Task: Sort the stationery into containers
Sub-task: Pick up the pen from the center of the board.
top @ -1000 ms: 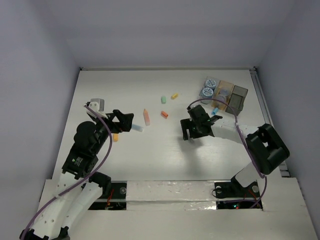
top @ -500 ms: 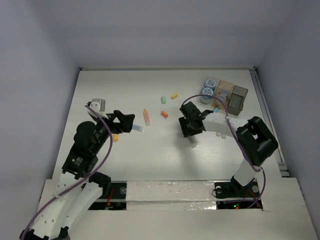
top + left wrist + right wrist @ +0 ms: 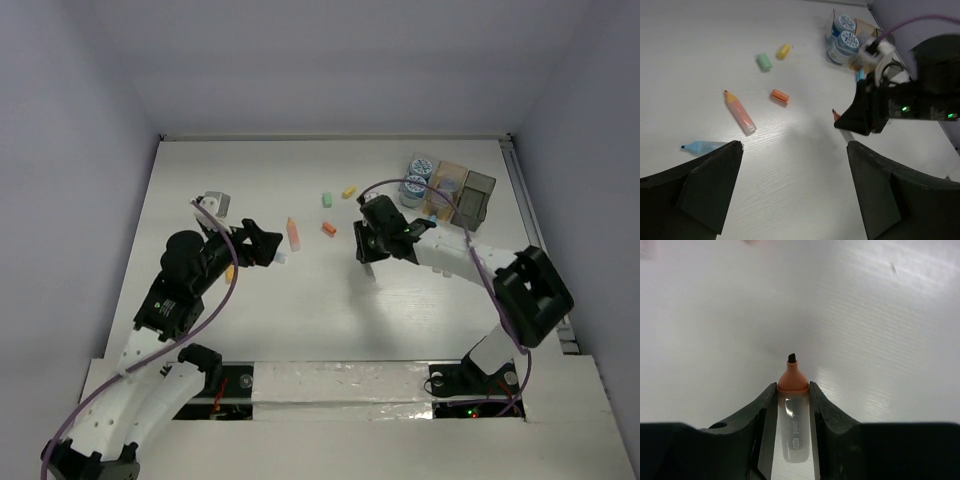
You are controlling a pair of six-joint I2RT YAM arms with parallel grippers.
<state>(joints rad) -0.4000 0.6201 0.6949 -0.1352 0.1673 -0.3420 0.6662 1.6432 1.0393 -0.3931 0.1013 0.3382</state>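
From above, the right gripper [image 3: 367, 254] is closed on the held marker [image 3: 371, 272], over the middle of the table [image 3: 200, 170]. It is well apart from the amber box [image 3: 447, 185] and the grey box [image 3: 478, 193], which stand side by side at the far right. The rolls [image 3: 412, 186] stand just beside the amber box, on its left. The left gripper [image 3: 268, 243] is spread open and holds nothing. It is near the blue marker [image 3: 278, 257] and the orange marker [image 3: 292, 233]. A green bit [image 3: 327, 199], a yellow bit [image 3: 349, 191] and an orange bit [image 3: 329, 229] lie further back.

In the left wrist view, the fingers [image 3: 705, 185] stand wide apart over the bare table. The blue marker [image 3: 702, 146] lies just beside the left finger, and the orange marker [image 3: 740, 112] a little beyond. The right gripper [image 3: 852, 122] shows the red tip of its marker

In the right wrist view, both fingers [image 3: 765, 410] press the clear body of the held marker [image 3: 791, 432], and its tip points away from the camera
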